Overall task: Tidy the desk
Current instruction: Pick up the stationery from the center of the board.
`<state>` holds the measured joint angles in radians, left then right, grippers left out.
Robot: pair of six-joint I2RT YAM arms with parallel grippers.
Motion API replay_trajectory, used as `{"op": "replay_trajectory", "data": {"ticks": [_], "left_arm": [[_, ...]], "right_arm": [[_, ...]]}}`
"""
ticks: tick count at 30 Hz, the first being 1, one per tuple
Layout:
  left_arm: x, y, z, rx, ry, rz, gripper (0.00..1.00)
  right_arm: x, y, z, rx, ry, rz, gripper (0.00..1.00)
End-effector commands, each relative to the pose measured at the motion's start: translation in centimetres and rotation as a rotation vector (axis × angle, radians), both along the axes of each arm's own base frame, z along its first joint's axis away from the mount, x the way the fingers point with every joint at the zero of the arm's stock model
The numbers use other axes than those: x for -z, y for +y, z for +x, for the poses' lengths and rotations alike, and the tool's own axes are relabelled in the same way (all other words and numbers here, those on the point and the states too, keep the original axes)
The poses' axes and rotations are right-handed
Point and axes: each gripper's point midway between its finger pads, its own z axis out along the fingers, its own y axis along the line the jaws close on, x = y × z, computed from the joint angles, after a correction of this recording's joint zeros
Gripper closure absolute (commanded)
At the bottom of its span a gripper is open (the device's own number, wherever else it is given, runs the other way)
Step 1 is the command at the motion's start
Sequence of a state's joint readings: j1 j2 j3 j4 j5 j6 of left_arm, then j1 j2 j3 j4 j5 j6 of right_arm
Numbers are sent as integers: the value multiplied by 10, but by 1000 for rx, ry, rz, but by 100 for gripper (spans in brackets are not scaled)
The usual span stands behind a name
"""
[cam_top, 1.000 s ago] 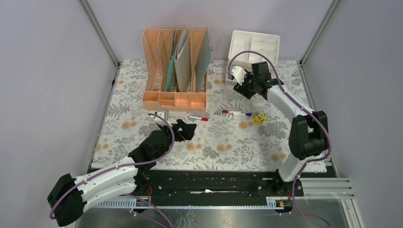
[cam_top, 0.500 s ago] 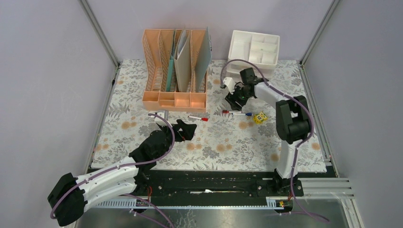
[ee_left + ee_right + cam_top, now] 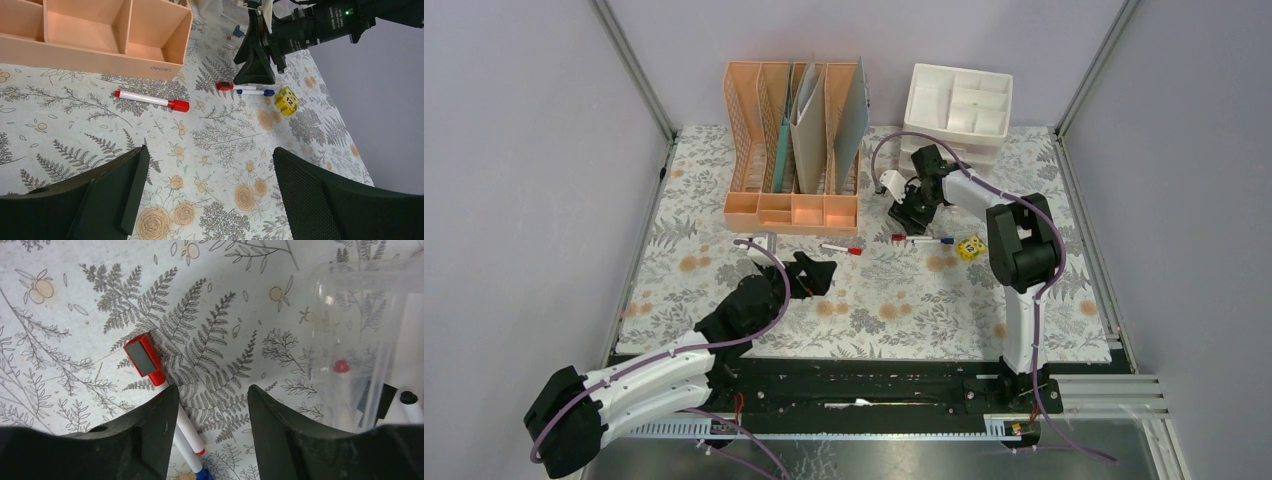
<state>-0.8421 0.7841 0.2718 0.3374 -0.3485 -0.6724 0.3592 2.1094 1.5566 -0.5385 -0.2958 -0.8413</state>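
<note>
Three markers (image 3: 150, 99) (image 3: 240, 87) (image 3: 255, 92) and one cube (image 3: 970, 247) lie on the desk (image 3: 684, 240) (left gripper (image 3: 207, 170) wide, right gripper (image 3: 211, 395) narrower, both empty).

The desk (image 3: 894, 300) is a wide, flat rectangular top lying level, covered edge to edge in pale cloth printed with grey fern leaves and small orange flowers.
</note>
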Motion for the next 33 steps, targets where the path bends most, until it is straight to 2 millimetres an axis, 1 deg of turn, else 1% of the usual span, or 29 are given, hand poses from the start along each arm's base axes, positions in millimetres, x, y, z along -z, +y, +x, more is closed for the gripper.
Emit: {"op": "replay_trajectory", "data": {"ticks": [1,6,10,14,17,26,30,33], "left_arm": [[-11,-2,2,4,-31,-38,1],[-11,-2,2,7,-31,-43,1],[-12,-1,1,5,-32,-44,1],[-11,-1,1,5,-31,-48,1],[-11,-1,1,7,-30,-49,1],[-13,-2,2,9,-33,-57,1],[-13,-3,2,13,-31,-57,1],[-14,-4,2,15,-32,-61,1]], "right_arm": [[-11,11,-6,-47,24,32,40],[-15,18,-10,-33,55,72,39],[-24,24,-11,-25,72,108,40],[-31,31,-18,-42,97,148,40],[-26,28,-18,-44,97,123,40],[4,13,-16,-46,101,2,43],[10,9,-12,-38,91,-21,47],[14,7,-12,-43,91,-38,53]]}}
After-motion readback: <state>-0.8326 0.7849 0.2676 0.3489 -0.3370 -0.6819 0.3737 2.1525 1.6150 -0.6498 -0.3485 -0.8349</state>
